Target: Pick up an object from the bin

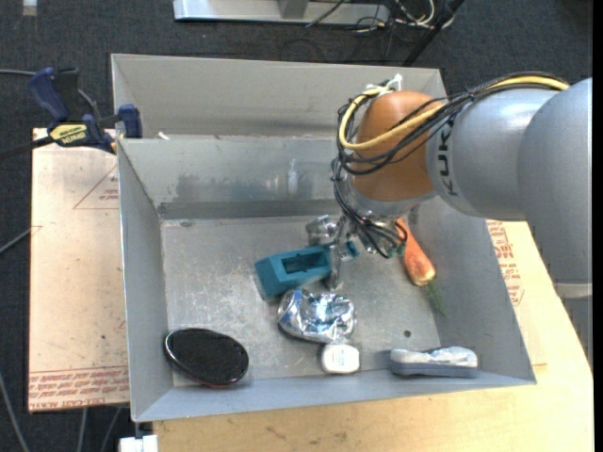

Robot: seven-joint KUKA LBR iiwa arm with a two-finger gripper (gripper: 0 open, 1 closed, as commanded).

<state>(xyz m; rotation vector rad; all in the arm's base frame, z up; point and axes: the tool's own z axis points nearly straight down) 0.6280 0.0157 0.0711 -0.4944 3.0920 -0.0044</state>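
My gripper hangs low in the middle of the bin, under the orange wrist cover. Its tip is at the right end of a teal plastic block with a recess in its top, which lies on the bin floor. Whether it touches the block I cannot tell. Just below the gripper lies a crumpled ball of silver foil. To the right of the gripper, an orange carrot-shaped toy leans against the bin's right wall.
A small white capsule-like piece lies in front of the foil. A grey elongated thing rests along the front wall at the right. A black oval disc with a red rim sits in the front left corner.
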